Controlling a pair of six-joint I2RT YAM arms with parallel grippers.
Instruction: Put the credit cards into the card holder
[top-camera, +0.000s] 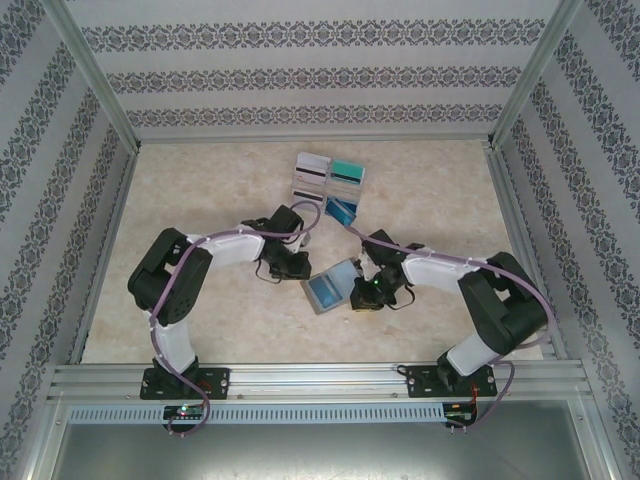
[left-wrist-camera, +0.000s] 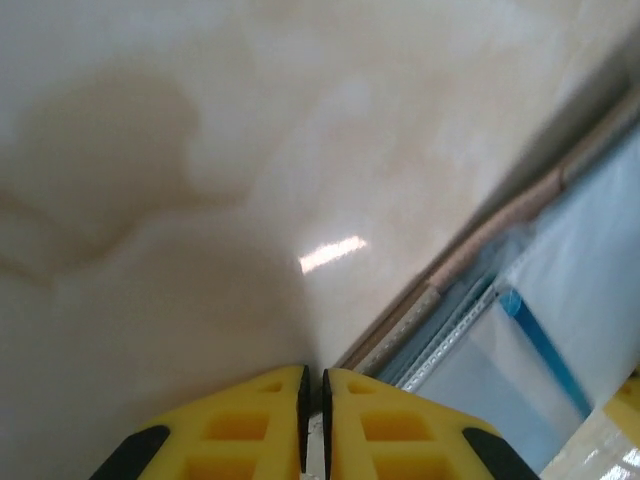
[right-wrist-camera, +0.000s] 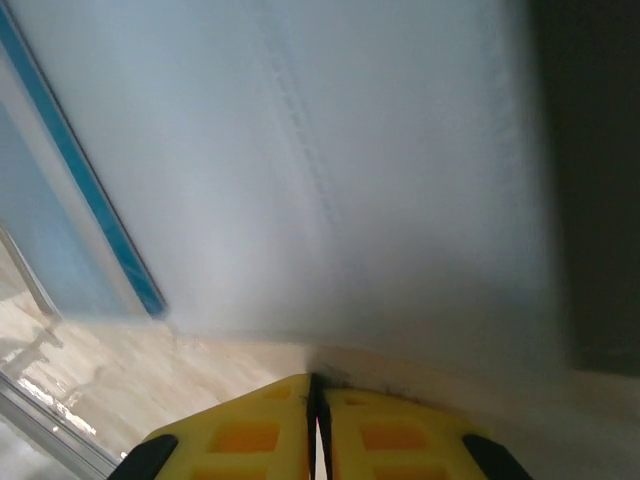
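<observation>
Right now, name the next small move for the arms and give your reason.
Probably ease the two pincers slightly apart to spread the card holder wider. The right pincer looks shut on its pale flap edge, the left pincer is shut at the opposite corner, and the credit cards lie farther back on the table, not yet picked up.

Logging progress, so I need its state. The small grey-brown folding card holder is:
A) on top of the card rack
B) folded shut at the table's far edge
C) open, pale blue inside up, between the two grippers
C: the card holder lies open, pale blue inside up, between the left gripper and the right gripper.
</observation>
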